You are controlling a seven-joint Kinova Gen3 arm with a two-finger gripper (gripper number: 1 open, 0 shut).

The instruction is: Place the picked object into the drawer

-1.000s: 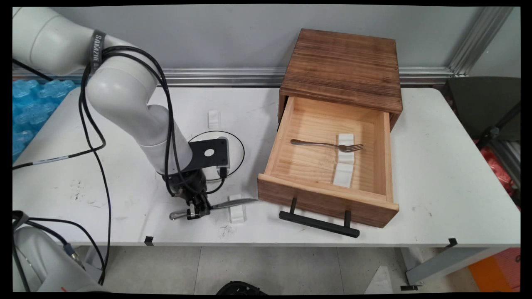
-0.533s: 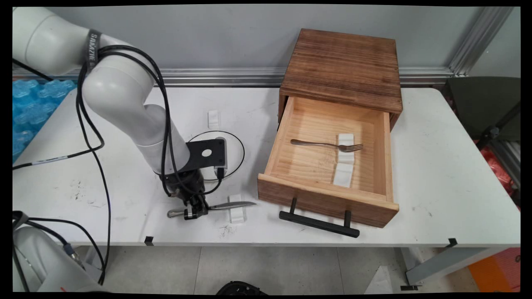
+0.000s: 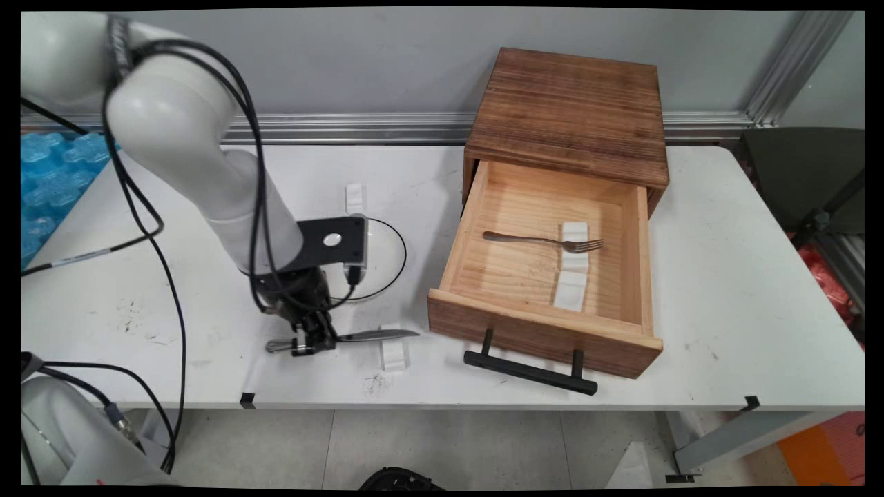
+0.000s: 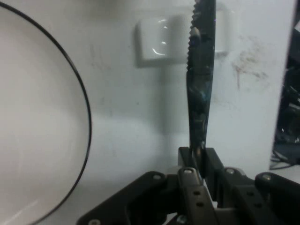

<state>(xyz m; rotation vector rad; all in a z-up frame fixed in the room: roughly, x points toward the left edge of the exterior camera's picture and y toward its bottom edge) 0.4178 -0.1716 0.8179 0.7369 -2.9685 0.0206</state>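
My black gripper (image 3: 309, 339) is shut on a metal table knife (image 3: 373, 336) near its handle, holding it level just above the table's near edge. The blade points right, over a small white rest (image 3: 394, 353). In the hand view the serrated blade (image 4: 200, 89) runs up from the closed fingers (image 4: 212, 165) and crosses above the white rest (image 4: 159, 42). A white plate with a black rim (image 3: 383, 259) lies just behind the gripper; its rim (image 4: 83, 98) curves along the left of the hand view.
An open wooden drawer (image 3: 539, 328) with a black handle (image 3: 528, 371) stands to the right, under a dark wooden box (image 3: 573, 110). Inside lie a fork (image 3: 542, 240) and two white rests (image 3: 572, 266). Another white rest (image 3: 354, 197) sits behind the plate.
The gripper has risen and shifted left with the knife, lifting the blade off the white rest. The drawer and fork have not moved.
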